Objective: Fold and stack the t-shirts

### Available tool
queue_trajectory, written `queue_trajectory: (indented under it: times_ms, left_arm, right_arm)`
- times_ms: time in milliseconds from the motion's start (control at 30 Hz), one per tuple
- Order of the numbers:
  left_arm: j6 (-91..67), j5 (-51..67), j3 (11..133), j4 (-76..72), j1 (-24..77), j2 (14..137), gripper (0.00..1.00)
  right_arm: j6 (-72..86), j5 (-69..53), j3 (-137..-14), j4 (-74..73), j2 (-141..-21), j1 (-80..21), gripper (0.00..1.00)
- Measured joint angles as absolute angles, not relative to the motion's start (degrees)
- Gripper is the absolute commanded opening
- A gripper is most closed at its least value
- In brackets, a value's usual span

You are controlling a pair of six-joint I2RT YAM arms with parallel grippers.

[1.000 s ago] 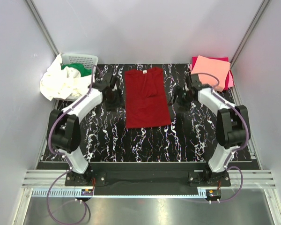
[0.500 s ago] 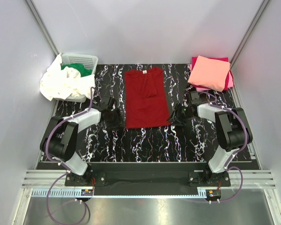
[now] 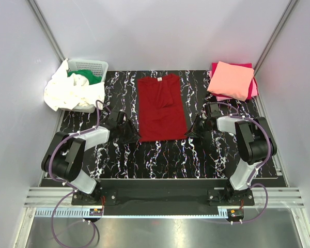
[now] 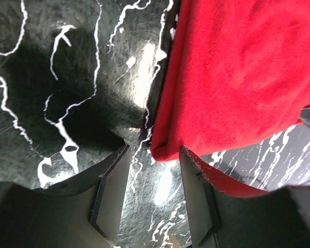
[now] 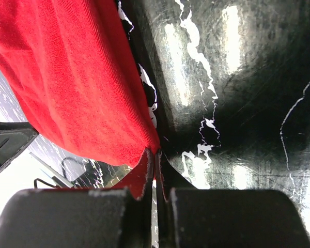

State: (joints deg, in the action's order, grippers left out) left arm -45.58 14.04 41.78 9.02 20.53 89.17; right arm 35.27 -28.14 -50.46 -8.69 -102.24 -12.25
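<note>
The dark red t-shirt [image 3: 162, 107] lies folded lengthwise in the middle of the table, collar at the far end. My left gripper [image 3: 130, 135] sits low at its near left corner. In the left wrist view that gripper [image 4: 154, 155] is open, with the corner of the red cloth [image 4: 237, 77] just between the fingertips. My right gripper [image 3: 192, 130] is at the near right corner. In the right wrist view it [image 5: 155, 153] is shut, pinching the very tip of the red cloth [image 5: 77, 82]. A folded salmon pink t-shirt [image 3: 231, 80] rests on the magenta one [image 3: 254, 89] at the far right.
A white lattice basket [image 3: 90, 65] stands at the far left, with a crumpled white t-shirt [image 3: 72, 93] spilling over it and a green one [image 3: 85, 77] inside. The table is black with white marbling [image 3: 160, 155]. Grey walls close in on three sides.
Both grippers have slid along the shirt's sides from the middle toward its near corners and dropped low. The right jaws have shut on the corner; the left jaws have narrowed a little.
</note>
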Motion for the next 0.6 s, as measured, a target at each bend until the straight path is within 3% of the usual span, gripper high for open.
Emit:
queue_trajectory:
  times_ms: [267,400,433,500,600]
  left_arm:
    - [-47.9,14.6,39.9,4.2,20.6,89.1,0.48]
    - [-48.9,15.0,38.3,1.2,20.9,89.3,0.33]
    - [-49.3,15.3,38.0,0.4,21.0,89.5,0.18]
    - [-49.7,15.7,37.4,-1.2,21.4,90.4,0.00]
    - [-50.2,16.5,37.2,-2.8,22.2,90.9,0.00]
  right_arm:
    - [35.4,-29.5,-50.2,-7.0,-103.0,-12.3,0.00]
    - [35.5,-30.0,-50.1,-6.4,-103.2,-12.3,0.00]
    - [35.6,-30.1,-50.0,-6.1,-103.2,-12.3,0.00]
    - [35.7,-30.5,-49.7,-5.3,-103.3,-12.3,0.00]
    - [36.0,-31.2,-48.9,-4.0,-103.2,-12.2,0.00]
